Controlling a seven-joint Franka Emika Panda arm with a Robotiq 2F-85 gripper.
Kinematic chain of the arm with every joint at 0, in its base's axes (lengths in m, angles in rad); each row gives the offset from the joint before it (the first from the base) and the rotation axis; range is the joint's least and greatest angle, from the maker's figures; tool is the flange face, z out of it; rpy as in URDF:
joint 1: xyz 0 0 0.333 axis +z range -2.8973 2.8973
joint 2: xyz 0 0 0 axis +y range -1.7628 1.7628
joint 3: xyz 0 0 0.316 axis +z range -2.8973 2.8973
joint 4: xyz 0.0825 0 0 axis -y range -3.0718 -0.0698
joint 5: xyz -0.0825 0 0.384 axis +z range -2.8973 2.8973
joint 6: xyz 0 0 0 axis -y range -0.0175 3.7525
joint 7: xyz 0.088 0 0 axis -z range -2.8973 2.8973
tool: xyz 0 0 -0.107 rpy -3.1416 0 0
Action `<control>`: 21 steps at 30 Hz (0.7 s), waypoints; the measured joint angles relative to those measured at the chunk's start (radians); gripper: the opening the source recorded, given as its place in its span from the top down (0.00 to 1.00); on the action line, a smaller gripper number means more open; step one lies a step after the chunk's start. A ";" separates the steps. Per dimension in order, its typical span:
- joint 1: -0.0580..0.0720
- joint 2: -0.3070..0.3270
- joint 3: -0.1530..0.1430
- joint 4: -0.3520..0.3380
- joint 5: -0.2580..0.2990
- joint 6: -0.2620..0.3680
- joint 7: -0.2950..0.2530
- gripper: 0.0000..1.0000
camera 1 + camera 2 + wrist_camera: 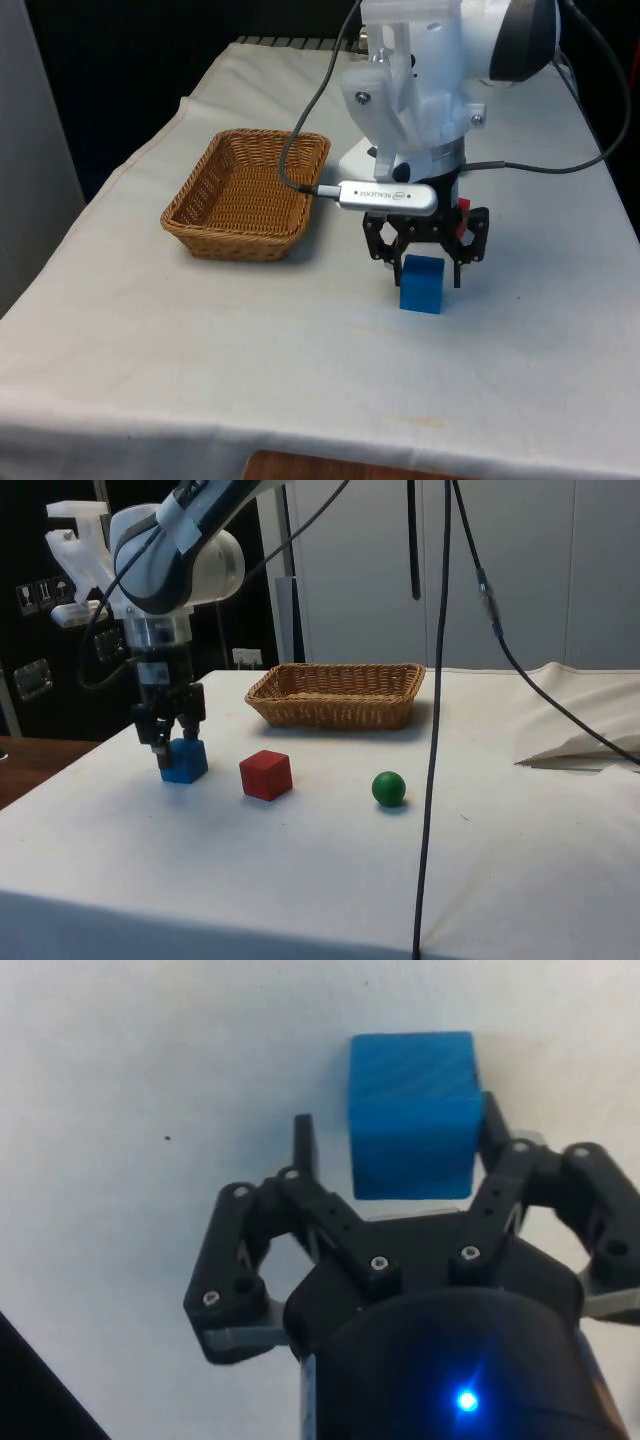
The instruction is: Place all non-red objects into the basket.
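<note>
Hand lowered over the blue cube

The arm points straight down, its hand point(427, 262) open around the blue cube point(421, 284), one finger touching, gripping nothing. The cube sits on the counter point(200, 340), near the basket point(250, 194), beside the red cube point(266, 775).

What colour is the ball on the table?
Green. The ball shows best in the side view, beside the red cube.

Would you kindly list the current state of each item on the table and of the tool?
blue cube: on the cloth, between the open tool's fingers, not lifted
tool: open, lowered around the blue cube
red cube: on the cloth, untouched
green ball: on the cloth, untouched
wicker basket: upright, empty
</note>
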State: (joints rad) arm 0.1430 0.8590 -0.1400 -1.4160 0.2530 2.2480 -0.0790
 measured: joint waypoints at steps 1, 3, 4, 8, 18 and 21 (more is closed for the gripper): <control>0.000 0.000 0.000 0.000 0.000 0.000 0.000 0.39; 0.000 0.000 0.000 0.000 0.000 0.000 -0.001 0.44; 0.000 -0.001 0.000 0.000 -0.001 0.000 -0.001 0.50; 0.000 -0.001 0.000 0.000 -0.001 -0.002 -0.001 0.51; 0.000 -0.020 -0.003 0.000 -0.001 -0.024 -0.001 0.50; 0.000 -0.037 -0.005 -0.002 -0.002 -0.046 -0.001 0.50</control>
State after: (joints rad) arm 0.1430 0.8220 -0.1450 -1.4180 0.2510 2.2020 -0.0800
